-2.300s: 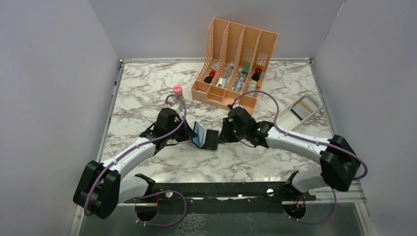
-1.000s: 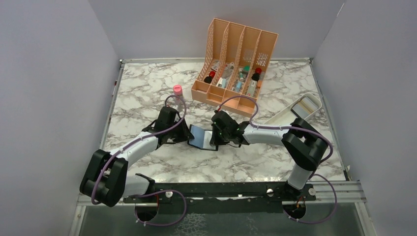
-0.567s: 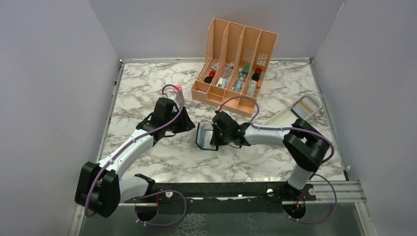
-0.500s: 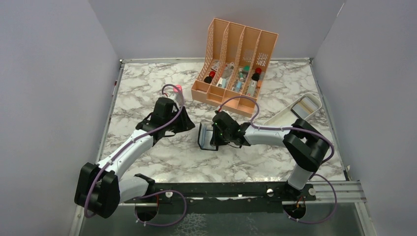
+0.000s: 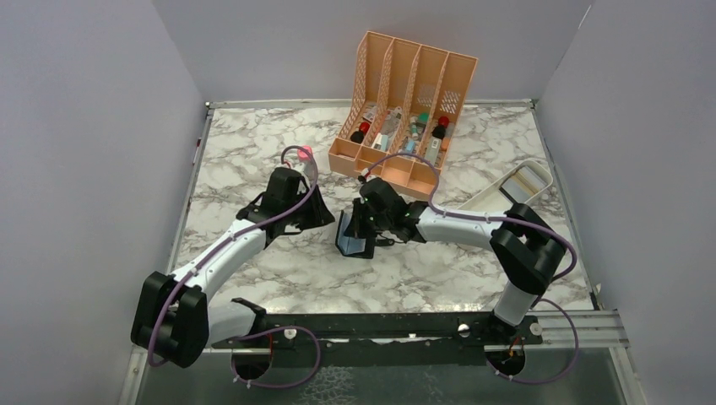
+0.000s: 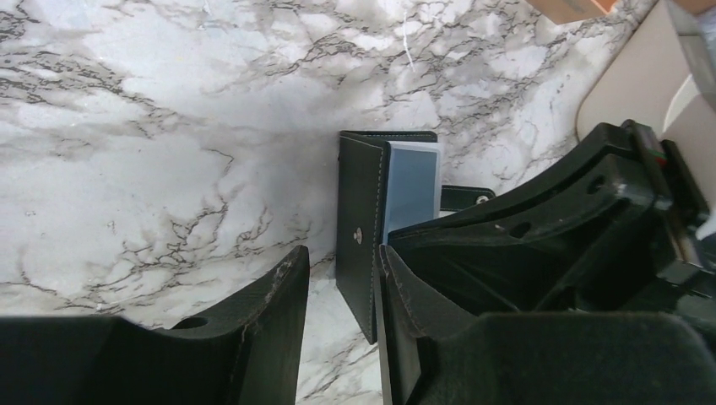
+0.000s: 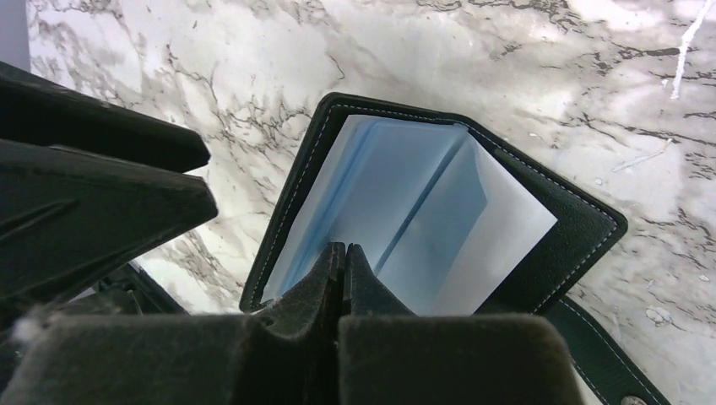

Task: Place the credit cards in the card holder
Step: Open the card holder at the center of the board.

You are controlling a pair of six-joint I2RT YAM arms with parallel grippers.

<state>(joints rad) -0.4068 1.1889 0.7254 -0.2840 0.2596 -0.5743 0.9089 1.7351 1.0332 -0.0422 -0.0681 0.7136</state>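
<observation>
The black card holder (image 5: 355, 240) stands half open on the marble table between both arms. Its bluish-grey inner faces (image 7: 422, 211) show in the right wrist view. My right gripper (image 5: 358, 226) is shut, and its fingertips (image 7: 344, 251) touch the inner face; I see no card between them. My left gripper (image 5: 329, 217) is open and empty, just left of the holder. In the left wrist view the holder's black outer flap (image 6: 361, 228) lies just beyond that gripper (image 6: 339, 257). Greyish credit cards (image 5: 528, 178) lie in the white tray at the right.
An orange slotted file organiser (image 5: 405, 110) with small bottles stands at the back. A pink-capped bottle (image 5: 304, 153) stands behind my left wrist. The white tray (image 5: 481, 202) is partly hidden by my right arm. Grey walls enclose three sides.
My left gripper came away from the holder and rose a little. The holder went from lying open to standing half folded. My right gripper pushed in against its inner face.
</observation>
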